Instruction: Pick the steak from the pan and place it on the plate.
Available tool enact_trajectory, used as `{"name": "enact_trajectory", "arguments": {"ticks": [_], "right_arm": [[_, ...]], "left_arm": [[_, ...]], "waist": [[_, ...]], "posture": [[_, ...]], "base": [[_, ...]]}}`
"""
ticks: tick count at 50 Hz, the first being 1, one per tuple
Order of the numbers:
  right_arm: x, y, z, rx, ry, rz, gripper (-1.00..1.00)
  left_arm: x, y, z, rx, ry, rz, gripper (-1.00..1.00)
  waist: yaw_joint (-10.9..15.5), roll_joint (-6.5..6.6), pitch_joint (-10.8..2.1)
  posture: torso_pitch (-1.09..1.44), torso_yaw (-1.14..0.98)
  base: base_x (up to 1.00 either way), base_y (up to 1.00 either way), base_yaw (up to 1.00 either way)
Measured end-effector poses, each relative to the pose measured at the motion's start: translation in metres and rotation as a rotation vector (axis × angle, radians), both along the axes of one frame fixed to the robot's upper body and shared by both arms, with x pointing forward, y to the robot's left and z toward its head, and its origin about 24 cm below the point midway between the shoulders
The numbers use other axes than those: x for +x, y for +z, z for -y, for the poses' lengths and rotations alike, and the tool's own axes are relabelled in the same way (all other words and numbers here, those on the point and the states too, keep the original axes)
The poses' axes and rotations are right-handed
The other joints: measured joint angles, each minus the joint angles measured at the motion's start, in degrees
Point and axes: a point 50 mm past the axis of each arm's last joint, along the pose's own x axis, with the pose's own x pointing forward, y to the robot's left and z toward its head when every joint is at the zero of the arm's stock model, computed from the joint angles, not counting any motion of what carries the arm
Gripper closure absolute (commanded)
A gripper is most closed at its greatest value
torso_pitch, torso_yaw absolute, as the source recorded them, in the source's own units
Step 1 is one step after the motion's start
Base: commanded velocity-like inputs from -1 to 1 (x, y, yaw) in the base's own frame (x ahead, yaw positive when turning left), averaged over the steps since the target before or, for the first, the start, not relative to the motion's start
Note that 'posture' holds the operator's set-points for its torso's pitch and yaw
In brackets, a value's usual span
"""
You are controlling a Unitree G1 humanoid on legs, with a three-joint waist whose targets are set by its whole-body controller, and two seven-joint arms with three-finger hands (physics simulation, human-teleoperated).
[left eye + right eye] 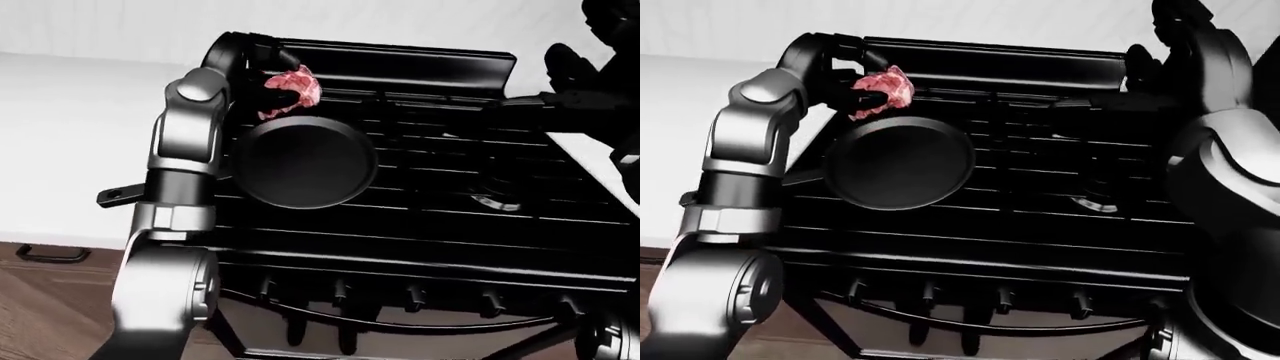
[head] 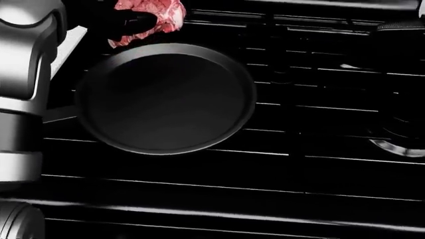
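Note:
The raw red steak point(image 1: 883, 91) hangs in the air over the upper-left rim of the black pan point(image 2: 166, 97), clear of its bare inside. My left hand point(image 1: 862, 79) is shut on the steak, its dark fingers point(image 2: 129, 22) wrapped round the meat's left side. The pan rests on the stove grates, and its handle point(image 1: 115, 196) sticks out left over the white counter. My right hand point(image 1: 1145, 64) is a dark shape at the top right of the right-eye view, above the stove's far edge, and its fingers cannot be made out. No plate shows in any view.
The black stove point(image 1: 450, 225) fills the middle, with a burner ring point(image 1: 495, 201) right of the pan and knobs point(image 1: 410, 296) along its lower edge. A white counter point(image 1: 70, 135) lies to the left, above a drawer handle point(image 1: 45, 255).

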Motion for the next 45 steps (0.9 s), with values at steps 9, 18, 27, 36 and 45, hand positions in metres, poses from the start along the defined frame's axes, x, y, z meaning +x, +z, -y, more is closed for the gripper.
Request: {"name": "enact_trajectory", "arguments": {"ticks": [9,18,27,36,45], "right_arm": [[-0.002,0.003,0.001,-0.002,-0.004,0.024,-1.00],[0.002,-0.003,0.005,0.009,-0.042,-0.004,-1.00],[0.000,-0.001,-0.005,-0.006,0.020,0.012,-1.00],[-0.001,0.000,0.000,0.002,-0.009,0.019,-1.00],[-0.001,0.001,0.002,0.003,-0.018,0.014,-1.00]], "left_arm": [[0.001,0.005,0.003,0.006,-0.009,0.026,0.30],[0.002,0.000,0.014,0.009,-0.058,0.012,0.31],[0.002,-0.001,-0.005,0.000,0.016,0.004,0.32],[-0.002,0.014,0.006,0.005,-0.027,0.074,0.31],[0.002,-0.002,0.007,0.009,-0.031,0.004,0.32]], "waist": [[-1.1,-1.87,-0.53],[0.0,-0.08,2.29],[0.4,0.14,0.08],[-0.4,-2.75,-0.55],[0.1,0.45,0.47]], "posture": [[0.00,0.00],[0.00,0.00],[0.00,0.00],[0.00,0.00],[0.00,0.00]], "base": [[0.00,0.00,-0.90],[0.00,0.00,0.00],[0.00,-0.11,0.00],[0.00,-0.12,0.00],[0.00,-0.12,0.00]]}}
